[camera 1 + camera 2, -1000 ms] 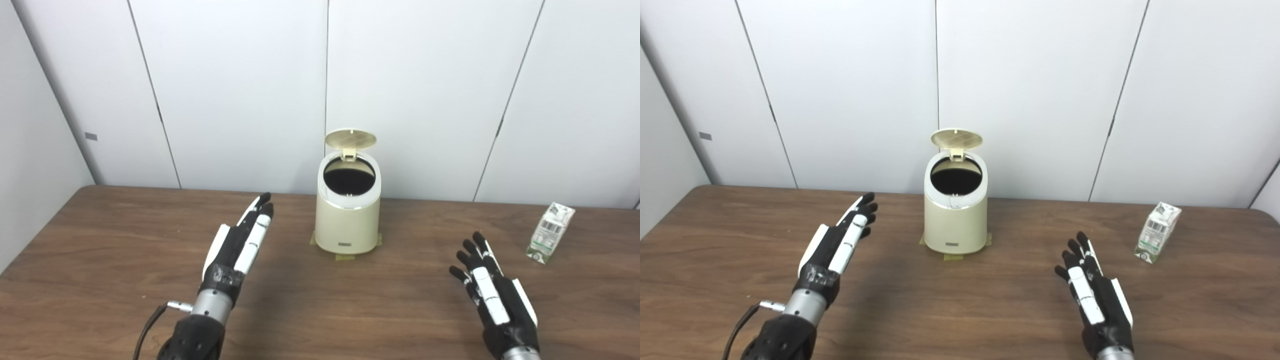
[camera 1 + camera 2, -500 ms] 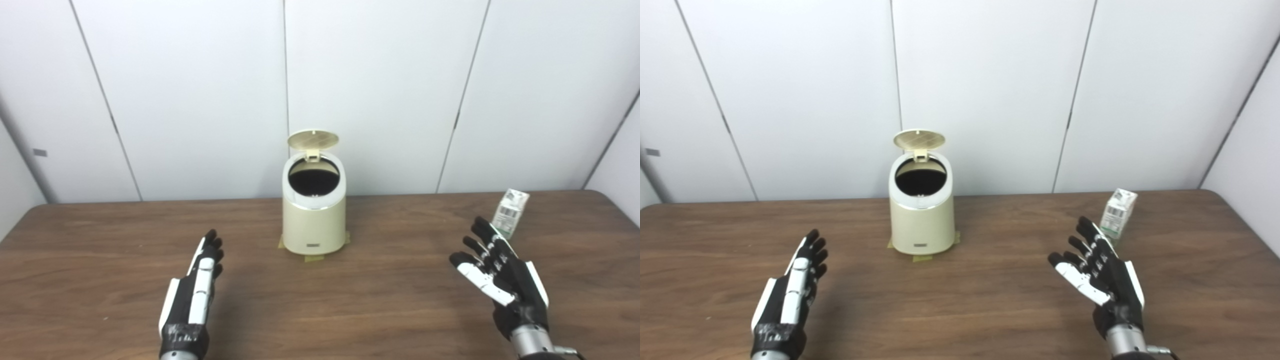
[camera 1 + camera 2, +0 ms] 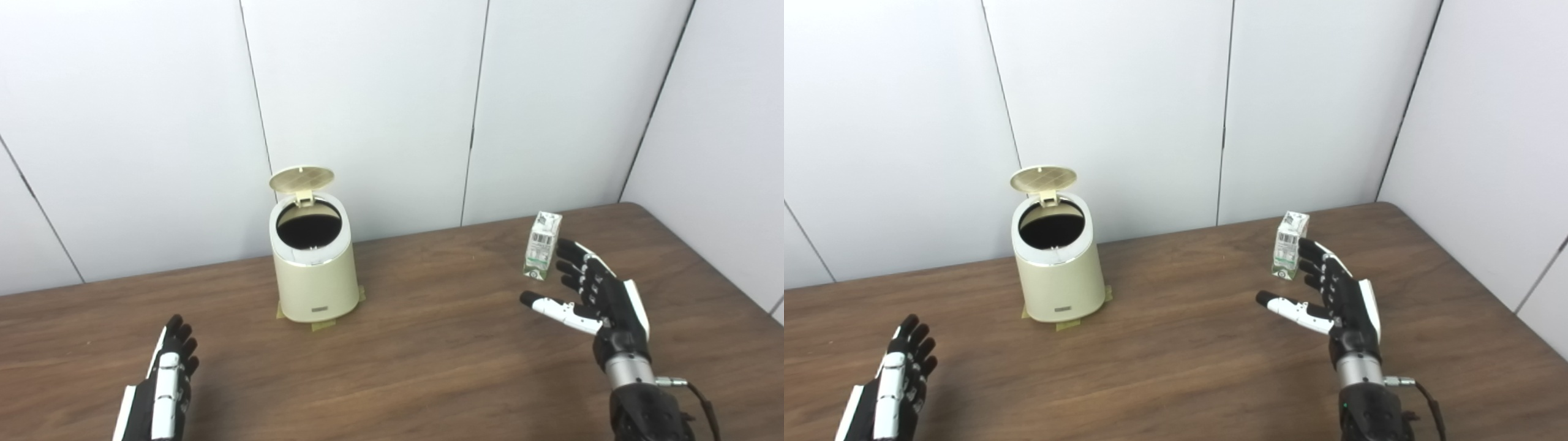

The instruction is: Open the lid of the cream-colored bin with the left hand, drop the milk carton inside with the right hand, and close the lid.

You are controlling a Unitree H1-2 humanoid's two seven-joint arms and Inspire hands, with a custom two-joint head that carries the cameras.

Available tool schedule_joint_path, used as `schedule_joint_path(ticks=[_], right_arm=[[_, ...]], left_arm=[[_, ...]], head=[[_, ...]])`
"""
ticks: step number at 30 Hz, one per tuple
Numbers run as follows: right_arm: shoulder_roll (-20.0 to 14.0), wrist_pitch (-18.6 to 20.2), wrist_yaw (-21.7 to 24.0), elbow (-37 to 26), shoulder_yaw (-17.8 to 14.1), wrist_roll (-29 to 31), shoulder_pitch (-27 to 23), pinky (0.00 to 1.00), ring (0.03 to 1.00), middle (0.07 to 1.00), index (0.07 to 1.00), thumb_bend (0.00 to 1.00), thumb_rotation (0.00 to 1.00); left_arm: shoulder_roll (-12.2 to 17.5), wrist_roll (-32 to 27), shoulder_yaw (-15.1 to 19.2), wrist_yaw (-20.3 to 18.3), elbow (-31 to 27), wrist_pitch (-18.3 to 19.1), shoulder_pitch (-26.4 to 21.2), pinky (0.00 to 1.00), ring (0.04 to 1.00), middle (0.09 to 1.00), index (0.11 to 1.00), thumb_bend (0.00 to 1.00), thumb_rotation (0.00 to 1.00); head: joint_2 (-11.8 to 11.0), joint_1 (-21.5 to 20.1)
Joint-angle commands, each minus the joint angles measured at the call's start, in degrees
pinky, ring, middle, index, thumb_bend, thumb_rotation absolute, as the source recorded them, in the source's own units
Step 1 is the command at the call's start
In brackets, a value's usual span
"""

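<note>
Your bin (image 3: 315,275) stands on the table (image 3: 429,355) near the wall, its lid (image 3: 301,178) tipped up and back, the dark mouth showing. The carton (image 3: 542,245) stands upright, well to the right of the bin. Your right hand (image 3: 597,294) is spread wide just beside it, fingers (image 3: 572,257) close to the carton's right side, thumb out to the left, gripping nothing. Your left hand (image 3: 897,380) hovers above the table at the near left, fingers straight and slightly apart, empty.

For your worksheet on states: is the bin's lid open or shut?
Open: the lid stands tipped back above the cream-colored bin, exposing its dark inside.
</note>
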Motion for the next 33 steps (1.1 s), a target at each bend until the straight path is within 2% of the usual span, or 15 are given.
schedule_joint_path(ticks=[1,4,8,10,12,15,18,19,22,23,25,27,29,31,33], right_arm=[[-2.3,-1.7,-0.3,0.3,-1.2,0.0,-3.2,0.80,0.841,0.868,0.834,0.76,0.13],[-4.5,-3.3,0.0,3.5,-1.7,-0.1,-4.9,0.79,0.845,0.883,0.839,0.79,0.17],[-9.0,-7.7,-0.3,11.4,-1.6,-1.6,-8.9,0.78,0.842,0.876,0.843,0.89,0.23],[-10.6,-9.7,-0.8,15.2,-1.4,-2.4,-10.9,0.69,0.835,0.870,0.833,0.95,0.26],[-12.0,-8.8,-1.1,17.2,-0.6,-4.0,-13.1,0.65,0.818,0.871,0.828,0.96,0.25],[-13.4,-6.4,-1.8,19.4,0.7,-6.8,-15.8,0.64,0.812,0.878,0.847,0.93,0.23],[-14.6,-5.4,-1.9,23.2,1.0,-7.4,-18.8,0.50,0.758,0.883,0.870,0.92,0.17],[-15.2,-5.9,-1.5,24.8,1.0,-7.3,-19.7,0.50,0.774,0.891,0.877,0.92,0.16],[-16.8,-6.6,-0.7,28.3,1.9,-7.9,-21.6,0.60,0.857,0.909,0.881,0.96,0.17],[-17.5,-6.8,-0.7,29.5,2.5,-8.6,-22.3,0.60,0.857,0.908,0.881,0.96,0.17],[-18.5,-7.0,-0.6,31.3,3.3,-9.1,-23.3,0.68,0.872,0.906,0.874,0.98,0.17],[-19.5,-6.9,0.4,32.6,4.0,-8.9,-24.3,0.68,0.865,0.908,0.882,0.98,0.17],[-20.2,-7.1,0.8,33.2,4.6,-8.9,-24.7,0.72,0.869,0.913,0.891,0.99,0.18],[-20.6,-7.0,1.1,33.6,5.4,-9.0,-25.2,0.80,0.892,0.913,0.880,1.00,0.17],[-21.1,-6.4,1.6,34.3,6.2,-9.2,-25.7,0.76,0.884,0.909,0.875,1.00,0.17]], left_arm=[[0.2,-1.1,-0.7,0.1,-1.0,-0.8,-2.5,1.00,0.989,0.987,1.000,0.42,0.87],[0.6,-1.6,-0.8,0.3,-0.3,-0.6,-3.2,1.00,0.990,0.988,1.000,0.42,0.86],[1.2,-2.4,-0.5,0.4,-0.6,1.6,-4.3,1.00,0.985,0.989,1.000,0.44,0.85],[1.6,-2.9,-0.3,0.3,-0.4,2.0,-4.8,1.00,0.985,0.988,1.000,0.45,0.87],[1.9,-3.5,-0.1,0.4,-0.5,2.5,-5.2,1.00,0.985,0.991,1.000,0.44,0.89],[2.2,-4.2,0.1,0.5,-0.2,2.7,-5.7,1.00,0.988,0.997,1.000,0.41,0.93],[2.4,-4.6,0.2,0.6,-0.6,3.3,-5.8,1.00,0.990,0.997,1.000,0.38,0.96],[2.5,-4.6,0.1,0.6,-0.8,3.5,-5.8,1.00,0.991,0.998,1.000,0.38,0.96],[2.8,-5.1,0.1,0.6,-1.6,4.4,-5.9,1.00,0.998,0.999,1.000,0.38,0.96],[2.9,-5.3,0.1,0.5,-1.9,4.8,-5.9,1.00,0.999,0.999,1.000,0.38,0.96],[3.0,-5.6,0.2,0.5,-2.3,5.1,-5.9,1.00,1.000,0.996,1.000,0.38,0.96],[3.3,-5.5,0.1,0.6,-2.4,5.2,-5.8,1.00,0.997,0.995,1.000,0.39,0.95],[3.5,-5.4,0.0,0.7,-2.5,5.3,-5.8,1.00,0.994,0.993,1.000,0.38,0.95],[3.5,-5.6,0.0,0.6,-2.5,5.2,-5.9,1.00,0.998,0.998,1.000,0.37,0.96],[3.6,-5.5,0.0,0.7,-2.7,5.2,-5.9,1.00,0.996,0.997,1.000,0.36,0.96]], head=[[0.0,-0.1],[0.0,0.1],[-0.4,0.5],[-0.5,0.6],[-0.6,0.6],[-0.8,0.4],[-0.9,0.3],[-0.9,0.3],[-0.9,0.1],[-0.9,0.1],[-0.8,0.0],[-0.8,-0.1],[-0.8,-0.3],[-0.8,-0.4],[-0.8,-0.5]])
